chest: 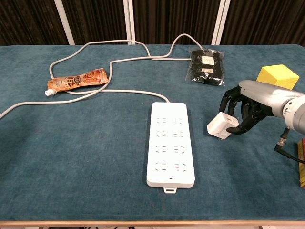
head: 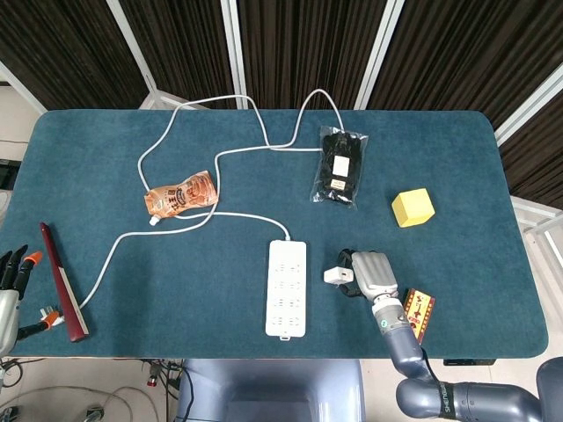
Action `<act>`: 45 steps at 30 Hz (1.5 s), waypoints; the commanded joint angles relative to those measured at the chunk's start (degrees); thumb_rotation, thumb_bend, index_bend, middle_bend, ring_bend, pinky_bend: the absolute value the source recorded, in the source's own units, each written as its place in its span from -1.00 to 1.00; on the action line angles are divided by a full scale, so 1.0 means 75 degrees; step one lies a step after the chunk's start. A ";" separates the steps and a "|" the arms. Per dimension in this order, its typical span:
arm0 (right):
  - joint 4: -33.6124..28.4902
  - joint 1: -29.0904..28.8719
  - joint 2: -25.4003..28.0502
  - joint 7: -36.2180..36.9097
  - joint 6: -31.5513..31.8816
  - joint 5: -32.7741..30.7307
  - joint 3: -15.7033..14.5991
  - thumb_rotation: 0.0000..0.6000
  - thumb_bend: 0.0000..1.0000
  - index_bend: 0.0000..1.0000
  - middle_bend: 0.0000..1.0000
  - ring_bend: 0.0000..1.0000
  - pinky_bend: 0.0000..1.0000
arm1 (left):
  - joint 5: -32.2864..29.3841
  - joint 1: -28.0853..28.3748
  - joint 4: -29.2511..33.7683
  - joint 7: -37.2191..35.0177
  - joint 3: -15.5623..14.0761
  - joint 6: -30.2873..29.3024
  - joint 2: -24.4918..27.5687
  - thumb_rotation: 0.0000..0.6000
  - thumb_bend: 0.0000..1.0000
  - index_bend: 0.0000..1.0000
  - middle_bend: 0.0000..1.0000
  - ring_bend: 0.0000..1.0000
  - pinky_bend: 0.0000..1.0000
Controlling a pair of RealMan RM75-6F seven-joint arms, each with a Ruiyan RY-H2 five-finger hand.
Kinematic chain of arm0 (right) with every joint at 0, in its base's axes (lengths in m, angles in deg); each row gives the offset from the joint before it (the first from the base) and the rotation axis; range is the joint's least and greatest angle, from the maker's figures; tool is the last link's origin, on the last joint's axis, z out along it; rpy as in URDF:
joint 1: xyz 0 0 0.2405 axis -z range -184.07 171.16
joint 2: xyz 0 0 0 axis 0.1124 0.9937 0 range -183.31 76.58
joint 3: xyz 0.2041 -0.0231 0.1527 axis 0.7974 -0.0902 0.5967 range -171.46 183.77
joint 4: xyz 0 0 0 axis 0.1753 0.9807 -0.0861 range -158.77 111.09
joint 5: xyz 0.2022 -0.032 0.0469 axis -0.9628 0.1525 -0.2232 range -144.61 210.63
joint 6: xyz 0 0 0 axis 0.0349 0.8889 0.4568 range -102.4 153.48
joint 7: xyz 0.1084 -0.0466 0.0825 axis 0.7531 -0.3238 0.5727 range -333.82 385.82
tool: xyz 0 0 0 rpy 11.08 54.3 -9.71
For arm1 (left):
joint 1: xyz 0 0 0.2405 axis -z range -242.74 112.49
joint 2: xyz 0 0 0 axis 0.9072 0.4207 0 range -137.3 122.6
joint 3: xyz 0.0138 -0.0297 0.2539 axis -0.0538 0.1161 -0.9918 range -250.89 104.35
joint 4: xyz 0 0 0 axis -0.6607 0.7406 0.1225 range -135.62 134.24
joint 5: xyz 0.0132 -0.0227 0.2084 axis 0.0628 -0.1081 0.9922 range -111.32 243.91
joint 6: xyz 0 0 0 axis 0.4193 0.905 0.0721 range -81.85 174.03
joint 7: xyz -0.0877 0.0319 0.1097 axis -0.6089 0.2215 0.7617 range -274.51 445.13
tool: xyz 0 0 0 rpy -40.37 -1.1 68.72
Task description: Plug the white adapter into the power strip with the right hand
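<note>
- Right hand: silver-backed, black-fingered, reaching in from the 4 o'clock side of the surface, palm turned toward the strip. Its dark fingers curl around the small white cube-shaped plastic adapter; thumb below, the others above and behind. The fingers touch the adapter, but whether they grip it firmly cannot be told.
- White adapter: tilted on one edge on the cloth, at 3 o'clock of the strip, just beside it and apart from it; not plugged in.
- Long white rectangular plastic power strip: flat, lengthwise toward the near edge, paired rows of sockets on top, a hanging tab at its near end. Its thin white cable runs off the far end and loops across the 10 to 12 o'clock area.
- Left hand: at the 8 o'clock edge in the head view, dark fingers with an orange tip pointing up, close together; what they hold, if anything, cannot be told.
- Surface: rounded rectangle covered in teal napped cloth, pale wooden front lip in the chest view.
- Room: dark ribbed panels with white struts behind.
- Orange crinkled foil pouch with white spout: at 10 o'clock, lying over the cable.
- Clear bag of black items: at 1 o'clock.
- Yellow foam-like block: at 2 o'clock.
- Dark red flat stick: at 8 o'clock.
- Small patterned red and yellow packet: beside the right wrist.
</note>
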 commanded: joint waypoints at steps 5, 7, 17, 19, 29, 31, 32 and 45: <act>0.0079 0.0026 -0.0186 -0.0204 0.0071 -0.0104 0.0099 1.00 -0.33 -0.16 -0.07 0.18 -0.21 | -0.0014 0.0006 -0.0004 0.0002 0.0004 0.0010 -0.0003 1.00 -0.80 -0.75 -1.00 -1.00 -1.00; 0.0095 0.0027 -0.0218 -0.0241 0.0082 -0.0117 0.0123 1.00 -0.33 -0.15 -0.07 0.19 -0.21 | -0.0017 0.0006 -0.0005 0.0000 0.0005 0.0011 -0.0001 1.00 -0.80 -0.75 -1.00 -1.00 -1.00; 0.0231 0.0049 -0.0360 -0.0386 0.0068 -0.0163 0.0241 1.00 -0.33 -0.08 -0.02 0.30 -0.11 | -0.0027 0.0011 -0.0006 -0.0003 0.0006 0.0019 0.0002 1.00 -0.80 -0.75 -1.00 -1.00 -1.00; 0.0253 0.0058 -0.0392 -0.0396 0.0073 -0.0146 0.0263 1.00 -0.33 -0.08 -0.02 0.31 -0.11 | -0.0026 0.0013 -0.0005 0.0000 0.0003 0.0023 0.0000 1.00 -0.80 -0.75 -1.00 -1.00 -1.00; 0.0255 0.0088 -0.0472 -0.0501 0.0012 -0.0162 0.0302 1.00 -0.30 -0.04 0.01 0.34 -0.11 | -0.0018 0.0011 -0.0004 -0.0008 0.0000 0.0015 0.0002 1.00 -0.80 -0.75 -1.00 -1.00 -1.00; 0.0267 0.0097 -0.0500 -0.0489 -0.0001 -0.0160 0.0319 1.00 -0.26 -0.01 0.02 0.35 -0.10 | -0.0022 0.0014 -0.0008 -0.0010 0.0001 0.0021 0.0002 1.00 -0.80 -0.75 -1.00 -1.00 -1.00; 0.0276 0.0099 -0.0514 -0.0482 -0.0009 -0.0154 0.0330 1.00 -0.24 0.02 0.04 0.36 -0.07 | -0.0023 0.0015 -0.0009 -0.0011 0.0001 0.0023 0.0002 1.00 -0.80 -0.75 -1.00 -1.00 -1.00; 0.0283 0.0168 -0.0408 -0.0236 -0.0099 0.0366 0.0373 1.00 -0.06 0.30 0.20 0.46 0.08 | -0.0016 0.0011 0.0004 0.0000 -0.0012 0.0022 0.0008 1.00 -0.80 -0.75 -1.00 -1.00 -1.00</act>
